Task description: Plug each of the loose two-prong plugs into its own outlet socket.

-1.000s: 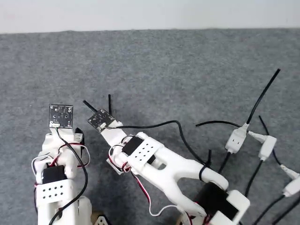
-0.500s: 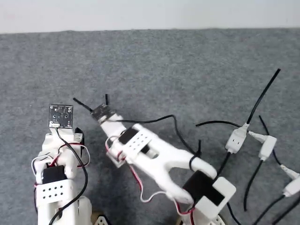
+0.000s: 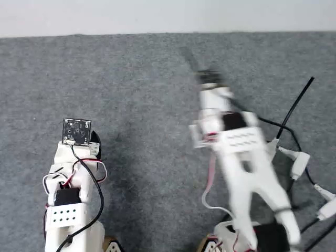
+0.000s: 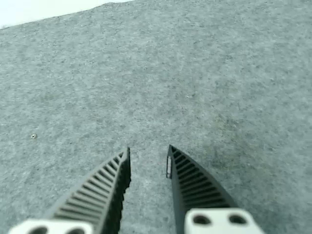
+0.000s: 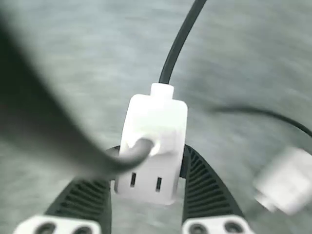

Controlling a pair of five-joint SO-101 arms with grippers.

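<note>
In the right wrist view a white two-slot outlet socket (image 5: 156,122) on a black cord sits between the nearly closed fingers of my right gripper (image 5: 151,150). The fingers hold it. A blurred white plug (image 5: 282,187) lies beside it. From above, my right arm (image 3: 239,142) stretches up the right half of the grey mat, beside two white plugs (image 3: 299,164) (image 3: 328,208) on black cords. My left gripper (image 4: 148,148) is open over bare mat with nothing in it. The left arm (image 3: 68,184) stands at the lower left.
Black cords (image 3: 295,107) trail across the mat's right edge. A thick dark cable (image 5: 53,131) crosses close to the right wrist camera. The grey mat (image 3: 136,79) ends at a white wall at the back.
The right arm has swung from the left-centre of the mat over to the right side by the cords. The left arm has shifted slightly.
</note>
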